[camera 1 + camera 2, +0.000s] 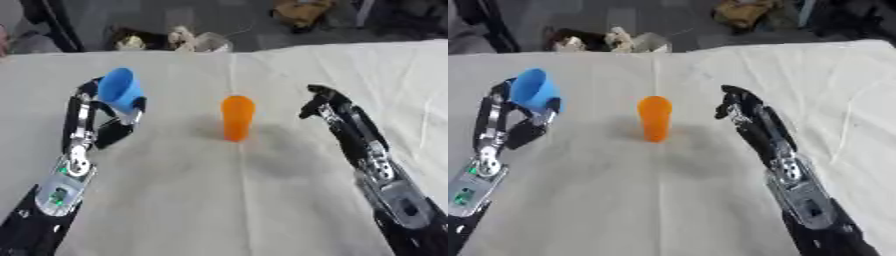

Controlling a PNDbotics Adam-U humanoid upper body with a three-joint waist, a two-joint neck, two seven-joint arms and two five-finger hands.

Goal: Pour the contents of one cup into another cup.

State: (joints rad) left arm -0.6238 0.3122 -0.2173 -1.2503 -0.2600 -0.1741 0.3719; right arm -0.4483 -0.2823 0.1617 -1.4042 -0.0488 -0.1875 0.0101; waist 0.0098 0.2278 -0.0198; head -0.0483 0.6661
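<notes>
Left hand [118, 112] curled round the blue cup [120, 89], held up off the tabletop [219, 200] with the mouth tipped up and away. Orange cup [237, 118] upright on the cloth, off to the inner side of that hand and well apart from it, about midway between the two hands. Right hand [735, 107] beside the orange cup on its other side, not touching, holding nothing; fingers drawn together and bent down (open or shut: cannot tell).

Judged step: carrying the blue cup across for the pour. Best done by bringing the rim above the orange mouth before tilting, then tilting slowly towards the centre. A narrow, tall target (easy to knock over), so worth steadying with the right hand, and keeping the blue rim clear of the orange one. Contents not visible.
</notes>
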